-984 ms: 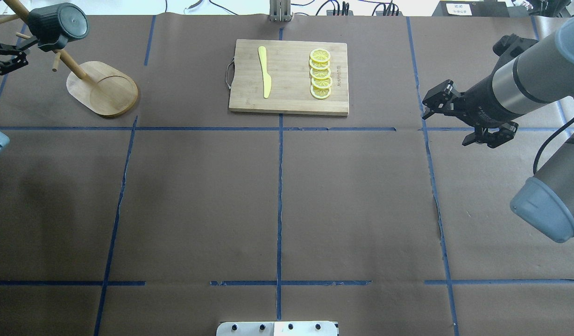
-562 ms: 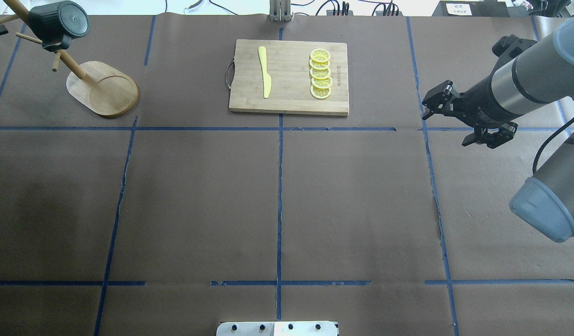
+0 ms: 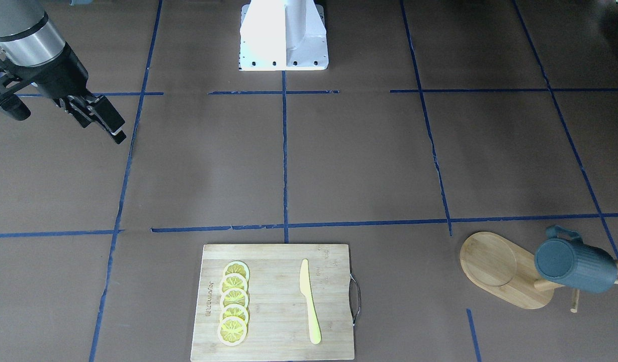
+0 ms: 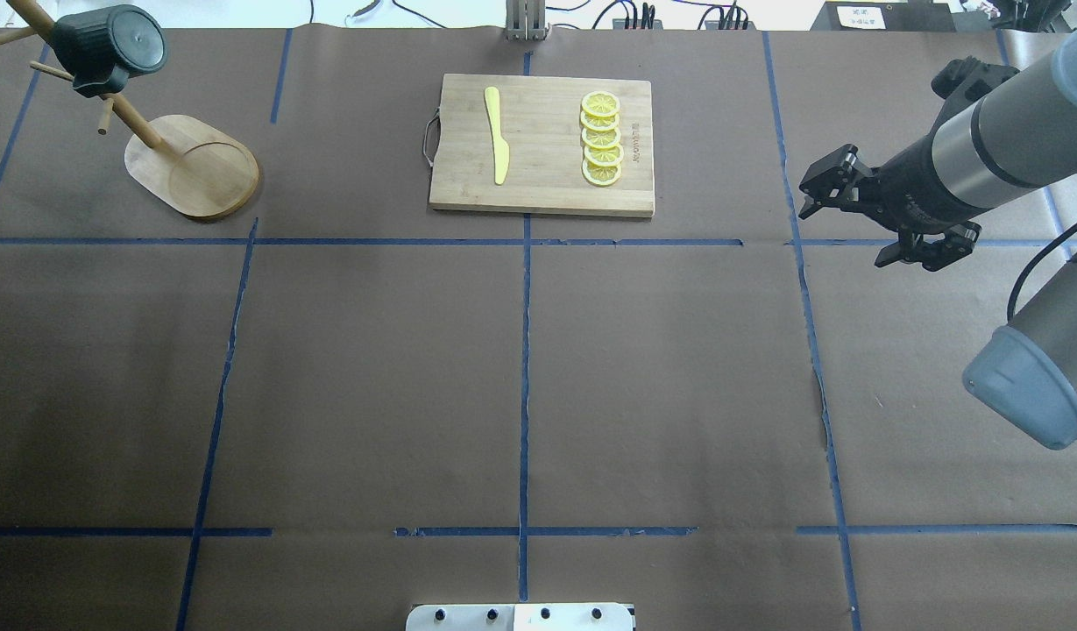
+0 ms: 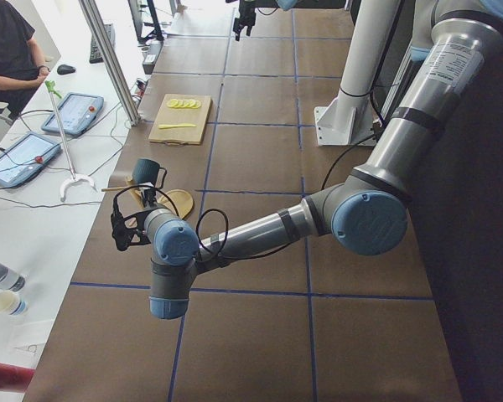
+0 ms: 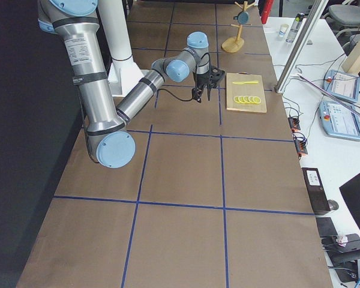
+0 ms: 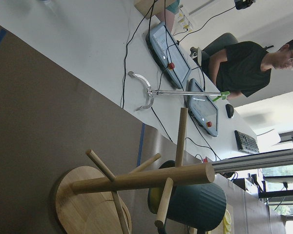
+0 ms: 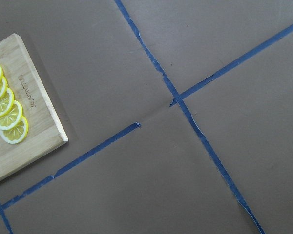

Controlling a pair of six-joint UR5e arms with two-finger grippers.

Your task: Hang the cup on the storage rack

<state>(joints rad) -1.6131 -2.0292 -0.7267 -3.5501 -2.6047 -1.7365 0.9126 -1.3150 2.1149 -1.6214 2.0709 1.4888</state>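
Note:
The dark teal-grey cup (image 4: 109,44) sits mouth-down over a peg of the wooden storage rack (image 4: 192,166) at the table's far left corner, its bottom facing the overhead camera. It also shows in the front view (image 3: 575,264) and in the left wrist view (image 7: 195,204), beside the rack's pole (image 7: 141,178). My left gripper (image 5: 117,230) shows only in the exterior left view, a little apart from the cup; it is open. My right gripper (image 4: 840,237) is open and empty above the table at the right.
A bamboo cutting board (image 4: 542,197) with a yellow knife (image 4: 498,131) and several lemon slices (image 4: 601,138) lies at the far middle. A person (image 7: 249,63) sits beyond the table's far side, by tablets and cables.
My left gripper has drawn back from the cup and left the overhead view. The cup stays on the rack. My right gripper has shifted slightly right and farther.

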